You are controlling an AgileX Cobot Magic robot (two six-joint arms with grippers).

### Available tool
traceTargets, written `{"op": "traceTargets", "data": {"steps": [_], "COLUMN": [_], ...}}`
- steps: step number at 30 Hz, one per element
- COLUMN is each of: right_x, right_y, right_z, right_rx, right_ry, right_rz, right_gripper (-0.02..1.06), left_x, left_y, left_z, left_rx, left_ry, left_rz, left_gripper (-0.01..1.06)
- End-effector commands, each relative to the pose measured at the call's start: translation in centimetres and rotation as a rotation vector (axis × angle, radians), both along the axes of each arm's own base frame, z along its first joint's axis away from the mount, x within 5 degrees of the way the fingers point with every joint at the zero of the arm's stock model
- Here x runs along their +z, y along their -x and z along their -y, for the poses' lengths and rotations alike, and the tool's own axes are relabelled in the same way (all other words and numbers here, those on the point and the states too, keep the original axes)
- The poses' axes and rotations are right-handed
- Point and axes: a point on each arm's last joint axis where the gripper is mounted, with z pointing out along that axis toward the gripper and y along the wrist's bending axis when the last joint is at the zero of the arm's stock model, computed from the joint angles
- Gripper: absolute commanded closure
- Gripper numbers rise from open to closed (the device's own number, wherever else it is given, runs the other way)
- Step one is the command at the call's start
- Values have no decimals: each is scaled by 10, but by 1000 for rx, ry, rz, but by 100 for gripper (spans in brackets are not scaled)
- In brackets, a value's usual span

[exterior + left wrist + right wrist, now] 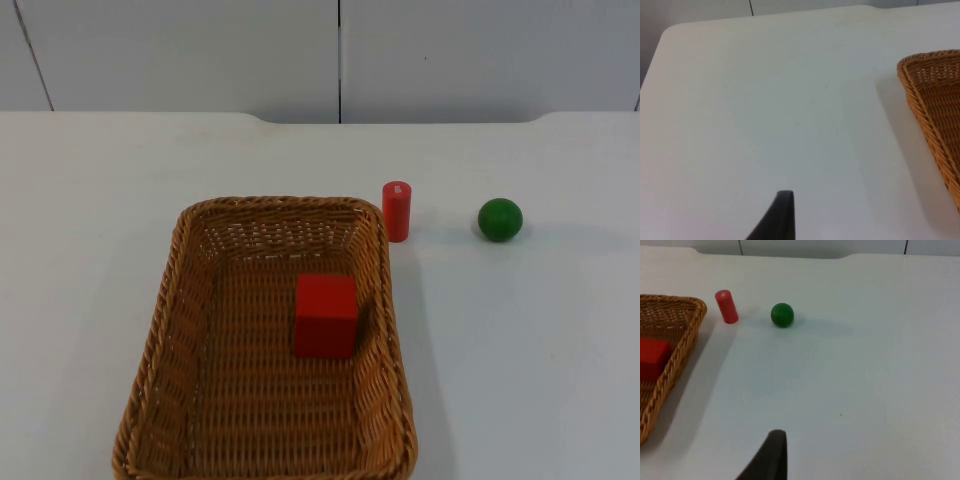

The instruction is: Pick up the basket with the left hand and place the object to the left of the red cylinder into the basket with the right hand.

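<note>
Your main risk is a wasted reach: the red block [326, 315] already lies inside the basket [160, 350], which rests on the table [520, 340] beside the red cylinder [396, 210], so you could grab the green ball [500, 219] beyond the cylinder instead. The left gripper [782, 212] waits outside the basket's rim, the right gripper [771, 452] well back from the cylinder; neither touches anything, and you cannot tell how wide either stands.

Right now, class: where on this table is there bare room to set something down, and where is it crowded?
Bare table lies left of the basket, right of the green ball, and behind everything up to the grey wall. It is tight between the basket rim and the red cylinder, which nearly touch. The red block lies in the basket.
</note>
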Motion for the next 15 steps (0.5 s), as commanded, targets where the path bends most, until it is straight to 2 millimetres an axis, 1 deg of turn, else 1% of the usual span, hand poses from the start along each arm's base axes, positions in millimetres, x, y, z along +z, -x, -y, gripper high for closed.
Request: {"op": "traceTargets", "data": {"steps": [1, 10, 15], "right_x": [1, 1, 1], "right_y": [0, 0, 0], "right_z": [0, 0, 0], "right_rx": [0, 0, -1], "right_ry": [2, 2, 4], "right_rz": [12, 12, 12], "right_gripper": [-1, -1, -1], "left_x": [0, 0, 0], "left_y": [-1, -1, -1], "left_z": [0, 0, -1], "left_rx": [5, 5, 64], "left_ry": [3, 3, -9], "left_rz": [10, 10, 10], "left_gripper": [0, 0, 0]}}
